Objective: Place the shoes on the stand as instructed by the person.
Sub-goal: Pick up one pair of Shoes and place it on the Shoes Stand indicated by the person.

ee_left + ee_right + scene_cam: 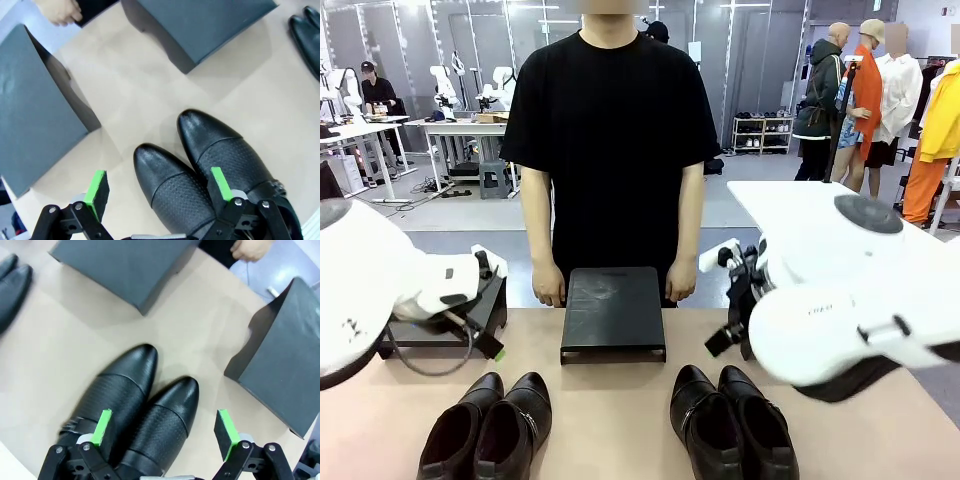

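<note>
Beige table: left shoe pair, right shoe pair, central black stand behind.

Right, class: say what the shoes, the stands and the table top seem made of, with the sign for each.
Shoes: probably leather, black, glossy; bright highlights on smooth toes, a dotted textured band behind. Stands: dark grey, matte, faintly grained; perhaps coated board or plastic, hard to tell. Table top: pale beige, smooth, even; likely laminate.

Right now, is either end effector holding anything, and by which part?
Nothing is held: left end effector and right end effector are open above the shiny black leather dress shoes.
</note>
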`<action>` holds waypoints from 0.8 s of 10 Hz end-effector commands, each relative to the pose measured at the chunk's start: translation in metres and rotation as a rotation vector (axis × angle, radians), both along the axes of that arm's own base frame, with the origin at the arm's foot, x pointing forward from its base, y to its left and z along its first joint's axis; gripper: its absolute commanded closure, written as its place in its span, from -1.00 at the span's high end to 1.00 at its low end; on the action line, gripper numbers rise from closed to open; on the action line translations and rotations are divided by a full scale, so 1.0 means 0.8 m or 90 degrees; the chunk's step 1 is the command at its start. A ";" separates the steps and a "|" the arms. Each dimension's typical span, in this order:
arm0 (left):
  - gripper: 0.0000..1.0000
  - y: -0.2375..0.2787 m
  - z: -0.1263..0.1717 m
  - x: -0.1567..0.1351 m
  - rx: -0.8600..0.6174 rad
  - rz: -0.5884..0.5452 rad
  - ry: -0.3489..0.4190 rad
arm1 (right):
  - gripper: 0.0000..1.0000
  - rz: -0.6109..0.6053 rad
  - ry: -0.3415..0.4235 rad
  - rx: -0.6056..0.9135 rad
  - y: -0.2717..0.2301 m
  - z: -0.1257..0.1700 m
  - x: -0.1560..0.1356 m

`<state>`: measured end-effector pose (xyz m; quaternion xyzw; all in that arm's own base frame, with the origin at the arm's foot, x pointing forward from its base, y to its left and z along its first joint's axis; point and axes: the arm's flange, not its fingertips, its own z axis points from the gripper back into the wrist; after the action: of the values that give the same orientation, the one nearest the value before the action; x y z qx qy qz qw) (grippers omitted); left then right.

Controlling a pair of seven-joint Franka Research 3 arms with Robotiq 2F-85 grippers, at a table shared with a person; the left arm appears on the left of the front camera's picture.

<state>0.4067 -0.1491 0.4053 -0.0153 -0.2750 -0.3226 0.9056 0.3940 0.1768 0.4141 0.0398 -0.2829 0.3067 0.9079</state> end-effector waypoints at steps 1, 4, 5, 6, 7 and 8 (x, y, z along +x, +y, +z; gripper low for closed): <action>1.00 0.020 0.056 0.008 -0.058 -0.032 0.041 | 1.00 0.018 0.020 0.086 -0.019 0.060 -0.001; 1.00 0.060 0.121 0.009 -0.171 -0.059 0.119 | 1.00 0.034 0.079 0.199 -0.056 0.121 -0.011; 1.00 0.083 0.141 0.006 -0.235 -0.075 0.144 | 1.00 0.030 0.115 0.263 -0.085 0.137 -0.017; 1.00 0.113 0.157 0.002 -0.293 -0.090 0.164 | 1.00 0.029 0.157 0.343 -0.119 0.149 -0.027; 1.00 0.146 0.166 -0.005 -0.368 -0.108 0.194 | 1.00 0.025 0.192 0.414 -0.156 0.156 -0.041; 1.00 0.192 0.169 -0.017 -0.455 -0.128 0.230 | 1.00 0.002 0.210 0.488 -0.204 0.159 -0.061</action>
<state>0.3916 -0.0277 0.5432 -0.3515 -0.2314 -0.3026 0.8552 0.3542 0.0496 0.5455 0.3827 -0.2372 0.2104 0.8677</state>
